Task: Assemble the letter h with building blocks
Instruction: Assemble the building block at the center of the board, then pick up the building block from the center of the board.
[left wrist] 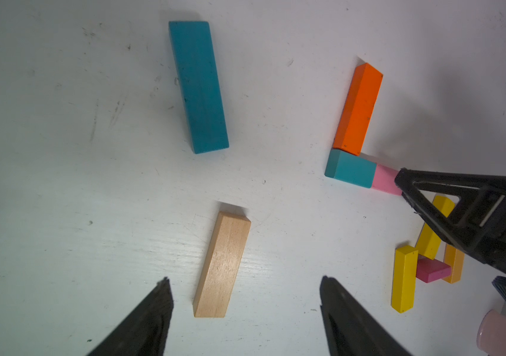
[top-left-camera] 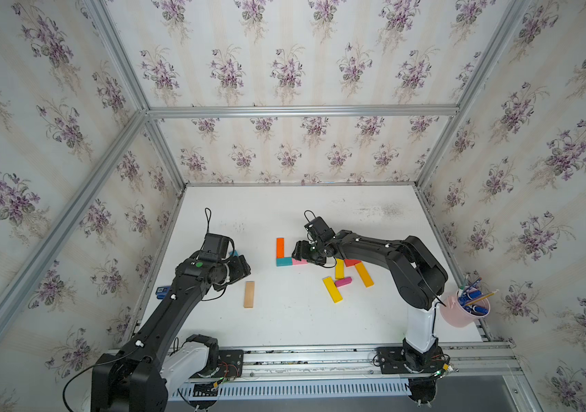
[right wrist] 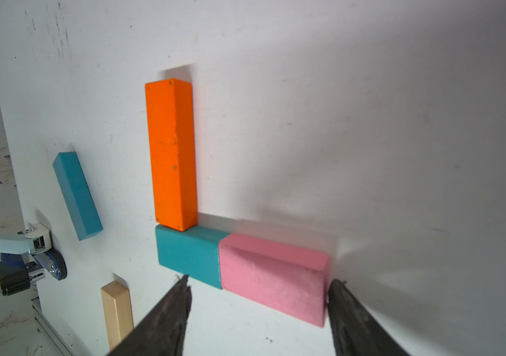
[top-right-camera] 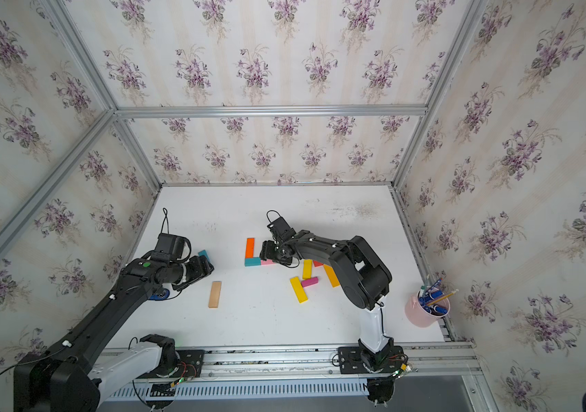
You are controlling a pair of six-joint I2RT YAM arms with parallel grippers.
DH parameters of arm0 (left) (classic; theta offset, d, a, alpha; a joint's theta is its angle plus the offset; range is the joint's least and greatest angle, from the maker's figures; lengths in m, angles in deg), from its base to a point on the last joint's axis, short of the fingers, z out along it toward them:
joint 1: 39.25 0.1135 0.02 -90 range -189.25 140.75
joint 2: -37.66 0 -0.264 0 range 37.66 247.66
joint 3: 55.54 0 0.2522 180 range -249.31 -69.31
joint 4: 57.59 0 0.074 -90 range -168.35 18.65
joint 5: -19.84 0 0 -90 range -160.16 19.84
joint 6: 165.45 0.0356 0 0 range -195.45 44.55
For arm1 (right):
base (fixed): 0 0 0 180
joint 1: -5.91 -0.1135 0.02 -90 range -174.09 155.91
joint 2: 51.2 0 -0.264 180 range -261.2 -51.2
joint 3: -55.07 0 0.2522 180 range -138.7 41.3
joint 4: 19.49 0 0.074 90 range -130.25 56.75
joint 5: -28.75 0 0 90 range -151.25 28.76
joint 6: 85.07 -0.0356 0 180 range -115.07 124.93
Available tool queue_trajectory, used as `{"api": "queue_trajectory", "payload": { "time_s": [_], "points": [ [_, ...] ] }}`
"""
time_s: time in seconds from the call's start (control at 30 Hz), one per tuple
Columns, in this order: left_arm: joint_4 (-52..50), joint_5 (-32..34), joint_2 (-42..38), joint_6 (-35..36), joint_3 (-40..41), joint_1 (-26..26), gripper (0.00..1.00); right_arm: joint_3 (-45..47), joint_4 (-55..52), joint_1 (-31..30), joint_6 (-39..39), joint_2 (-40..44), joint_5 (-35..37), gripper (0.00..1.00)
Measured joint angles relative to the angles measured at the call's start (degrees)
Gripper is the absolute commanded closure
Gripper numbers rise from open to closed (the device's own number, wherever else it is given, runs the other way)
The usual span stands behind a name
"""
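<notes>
An orange block (top-left-camera: 280,247) lies on the white table with a short teal block (top-left-camera: 283,262) across its near end and a pink block (top-left-camera: 299,262) butted to the teal one, forming an L. My right gripper (right wrist: 261,280) is open and low over this row. One fingertip (right wrist: 338,296) is at the pink block's (right wrist: 273,271) free end, the other by the short teal block's (right wrist: 190,255) edge. My left gripper (left wrist: 245,279) hangs open above the table, with a plain wood block (left wrist: 222,265) just ahead of its tips. A long teal block (left wrist: 197,86) lies beyond it.
Two yellow blocks (top-left-camera: 332,289), a magenta (top-left-camera: 342,282), an amber (top-left-camera: 364,274) and a red block (top-left-camera: 351,262) lie loose under the right arm. A pink cup of pens (top-left-camera: 463,310) stands at the right edge. A small blue tool (top-left-camera: 163,291) sits at the left edge. Frame walls enclose the table.
</notes>
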State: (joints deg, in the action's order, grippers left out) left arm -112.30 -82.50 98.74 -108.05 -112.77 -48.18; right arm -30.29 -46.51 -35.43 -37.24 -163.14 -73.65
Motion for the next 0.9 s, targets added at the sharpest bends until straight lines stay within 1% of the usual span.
{"api": "queue_trajectory", "payload": {
  "time_s": [0.13,0.23,0.37,0.53,0.6,0.7,0.77,0.9],
  "points": [
    [0.0,0.0,0.0,0.0,0.0,0.0,0.22,-0.2,-0.6,0.0,0.1,0.0,0.3,0.27],
    [0.0,0.0,0.2,0.0,0.0,0.0,0.21,-0.2,-1.9,0.0,0.1,0.9,2.1,0.26],
    [0.0,-0.1,0.8,0.0,0.0,0.0,0.21,-2.5,-4.2,-0.1,0.5,2.5,4.9,0.26],
    [0.5,-0.3,2.3,-0.5,0.6,0.0,0.17,-3.8,-6.7,-1.2,2.0,4.6,9.5,0.26],
    [0.9,-0.5,4.2,-1.1,0.5,0.0,0.18,-2.9,-7.2,-2.6,2.2,7.1,11.0,0.26],
    [1.1,-0.2,9.5,-1.4,-1.6,0.0,0.19,0.1,-6.9,-5.5,3.0,12.1,13.7,0.27],
    [1.5,1.1,13.8,-1.5,-3.9,0.0,0.2,2.8,-6.6,-7.6,3.2,15.4,15.2,0.27],
    [2.3,4.4,20.9,-1.9,-7.8,0.0,0.19,9.3,-6.3,-9.8,2.2,21.2,17.5,0.27]
  ]
}}
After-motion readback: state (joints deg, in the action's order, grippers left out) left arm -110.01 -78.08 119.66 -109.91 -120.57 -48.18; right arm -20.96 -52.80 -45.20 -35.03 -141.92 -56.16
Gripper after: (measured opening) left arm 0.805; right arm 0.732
